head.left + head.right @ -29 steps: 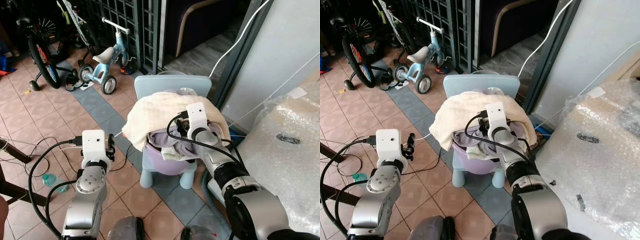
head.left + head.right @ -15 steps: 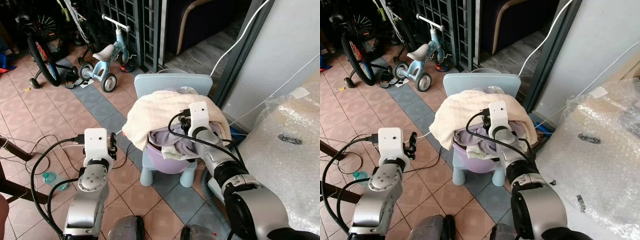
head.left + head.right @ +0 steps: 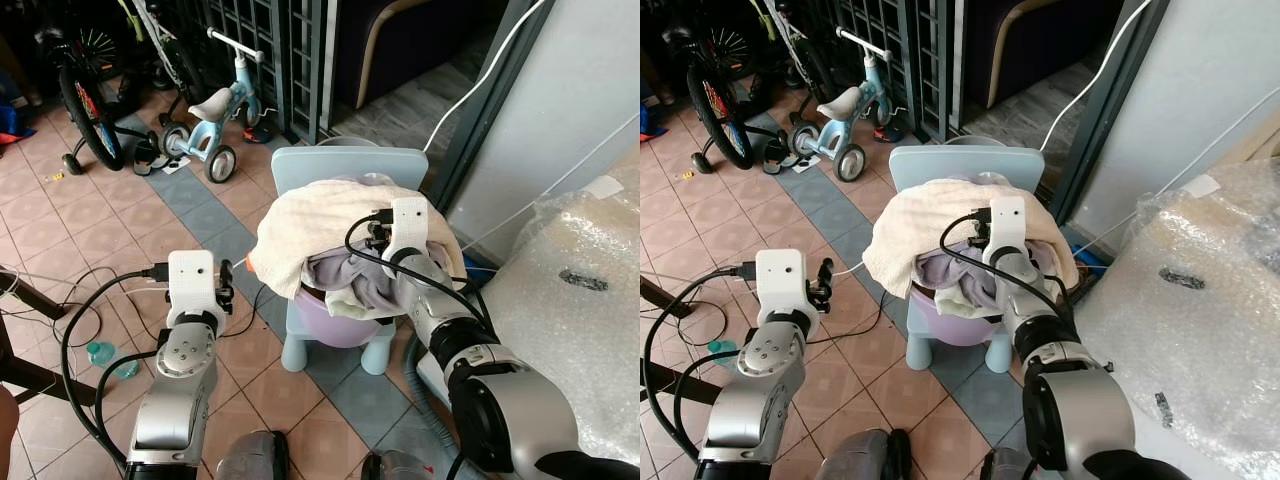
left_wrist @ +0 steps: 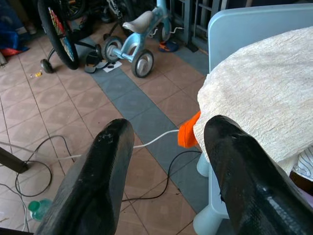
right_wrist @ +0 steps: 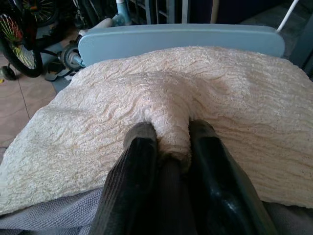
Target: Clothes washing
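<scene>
One fold of the cream towel [image 5: 166, 122] is now pinched in my right gripper [image 5: 168, 147], lifted slightly off the purple basin [image 3: 335, 322] on the chair [image 3: 345, 170]; probably secure. Left gripper [image 4: 166, 161] wide, idle.

Rough crinkled cream cloth [image 5: 161, 98]

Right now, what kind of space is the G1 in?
Probably a tiled porch or entry of a home, used for storage and laundry: a child's tricycle and a bicycle are parked by a metal grille, and a basin of clothes sits on a small blue chair.
</scene>
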You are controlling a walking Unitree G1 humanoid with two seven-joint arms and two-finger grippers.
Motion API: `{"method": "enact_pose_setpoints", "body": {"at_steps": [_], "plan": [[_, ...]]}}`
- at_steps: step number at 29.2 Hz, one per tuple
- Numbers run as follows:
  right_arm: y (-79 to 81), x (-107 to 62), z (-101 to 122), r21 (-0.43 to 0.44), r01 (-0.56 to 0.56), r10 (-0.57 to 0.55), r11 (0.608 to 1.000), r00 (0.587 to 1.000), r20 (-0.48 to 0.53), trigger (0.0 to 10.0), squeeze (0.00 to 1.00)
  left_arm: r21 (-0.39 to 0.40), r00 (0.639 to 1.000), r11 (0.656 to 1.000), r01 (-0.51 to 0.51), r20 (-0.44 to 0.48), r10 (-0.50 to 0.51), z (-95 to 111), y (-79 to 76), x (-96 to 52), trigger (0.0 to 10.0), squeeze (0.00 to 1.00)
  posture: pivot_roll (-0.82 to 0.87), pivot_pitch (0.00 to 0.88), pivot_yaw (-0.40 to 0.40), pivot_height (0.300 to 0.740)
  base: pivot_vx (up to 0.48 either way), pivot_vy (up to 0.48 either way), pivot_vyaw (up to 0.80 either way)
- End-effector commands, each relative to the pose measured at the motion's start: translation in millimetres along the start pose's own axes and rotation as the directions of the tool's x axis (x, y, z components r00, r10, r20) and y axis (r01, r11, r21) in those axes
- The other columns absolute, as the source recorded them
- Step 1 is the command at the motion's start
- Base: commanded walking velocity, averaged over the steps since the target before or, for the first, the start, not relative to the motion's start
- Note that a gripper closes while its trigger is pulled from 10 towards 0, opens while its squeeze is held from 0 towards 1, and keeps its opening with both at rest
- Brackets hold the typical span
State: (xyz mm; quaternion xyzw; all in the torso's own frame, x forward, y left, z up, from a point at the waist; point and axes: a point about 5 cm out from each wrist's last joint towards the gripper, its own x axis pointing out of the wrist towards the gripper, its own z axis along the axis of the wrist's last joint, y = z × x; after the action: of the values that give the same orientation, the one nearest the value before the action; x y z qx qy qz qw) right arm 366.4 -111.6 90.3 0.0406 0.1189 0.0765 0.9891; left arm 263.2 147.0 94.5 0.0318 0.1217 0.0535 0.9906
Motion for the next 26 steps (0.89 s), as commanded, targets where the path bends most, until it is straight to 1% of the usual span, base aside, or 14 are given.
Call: {"method": "enact_pose_setpoints", "body": {"at_steps": [1,4,5,6,11,12,13,14,16,17,19,20,21,26], "plan": [[4.8,3.1,14,0.027,-0.031,0.029,0.999,0.998,0.060,0.0,0.00,0.002,1.000,1.000,0.002,-0.001,-0.002,-1,-1.4,0.8,10.0,0.00,0.11,0.093,-0.003,0.740,0.000,0.000,0.00],[9.2,3.0,16,0.049,-0.079,0.075,0.996,0.994,0.077,0.0,0.00,0.001,1.000,1.000,0.007,0.001,-0.007,-1,-2.8,2.0,10.0,0.00,0.10,0.086,-0.004,0.740,0.000,0.000,0.00],[10.9,2.9,15,0.049,-0.099,0.095,0.994,0.993,0.073,2.4,0.00,0.001,1.000,1.000,0.009,0.001,-0.009,-1,-3.3,2.3,10.0,0.00,0.10,0.084,-0.004,0.740,0.000,0.000,0.00],[13.5,2.5,12,0.012,-0.123,0.122,0.992,0.991,0.056,9.9,0.00,0.001,1.000,1.000,0.013,0.002,-0.013,-1,-4.4,2.8,10.0,0.00,0.10,0.082,-0.004,0.740,0.000,0.000,0.00],[12.9,1.5,10,-0.069,-0.137,0.140,0.988,0.989,0.050,10.0,0.00,0.001,1.000,1.000,0.016,0.002,-0.016,-1,-6.0,3.8,10.0,0.00,0.10,0.075,-0.003,0.740,0.000,0.000,0.00],[12.4,1.1,12,-0.062,-0.147,0.151,0.987,0.986,0.070,8.5,1.00,0.002,1.000,1.000,0.015,0.001,-0.015,-1,-5.9,3.8,10.0,0.00,0.10,0.074,-0.005,0.740,0.000,0.000,0.00],[12.4,1.1,12,-0.062,-0.147,0.151,0.987,0.986,0.070,8.5,1.00,0.002,1.000,1.000,0.015,0.001,-0.015,-1,-5.9,3.8,10.0,0.00,0.10,0.074,-0.005,0.740,0.000,0.000,0.00],[11.4,0.5,15,-0.049,-0.156,0.160,0.987,0.983,0.093,1.9,1.00,0.002,1.000,1.000,0.015,0.001,-0.015,-2,-6.0,3.8,10.0,0.00,0.10,0.071,-0.007,0.740,0.000,0.000,0.00],[11.7,-0.3,17,-0.049,-0.174,0.179,0.984,0.977,0.113,0.0,1.00,0.003,1.000,1.000,0.016,0.000,-0.016,-2,-6.4,4.1,10.0,0.00,0.09,0.068,-0.008,0.740,0.000,0.000,0.00],[11.4,-0.6,18,-0.078,-0.181,0.190,0.980,0.975,0.119,0.0,0.00,0.004,1.000,1.000,0.018,0.001,-0.018,-2,-7.0,4.3,10.0,0.00,0.09,0.066,-0.009,0.740,0.000,0.000,0.00],[11.4,-0.7,18,-0.090,-0.186,0.196,0.978,0.974,0.117,0.0,0.00,0.004,1.000,1.000,0.019,0.001,-0.019,-2,-7.3,4.5,10.0,0.00,0.09,0.063,-0.010,0.740,0.000,0.000,0.00],[11.4,-0.8,18,-0.089,-0.188,0.197,0.978,0.973,0.117,7.8,0.00,0.003,1.000,1.000,0.021,0.001,-0.021,-2,-7.7,4.6,10.0,0.00,0.09,0.063,-0.010,0.740,0.000,0.000,0.00],[11.0,-0.7,19,-0.091,-0.187,0.197,0.978,0.973,0.120,10.0,0.00,0.004,1.000,1.000,0.024,0.002,-0.024,-2,-8.6,5.0,10.0,0.00,0.09,0.059,-0.010,0.740,0.000,0.000,0.00],[9.8,0.0,21,-0.097,-0.177,0.189,0.979,0.974,0.128,10.0,0.00,0.007,1.000,1.000,0.027,0.007,-0.027,-2,-9.4,5.8,10.0,0.00,0.09,0.053,-0.010,0.740,0.000,0.000,0.00]]}}
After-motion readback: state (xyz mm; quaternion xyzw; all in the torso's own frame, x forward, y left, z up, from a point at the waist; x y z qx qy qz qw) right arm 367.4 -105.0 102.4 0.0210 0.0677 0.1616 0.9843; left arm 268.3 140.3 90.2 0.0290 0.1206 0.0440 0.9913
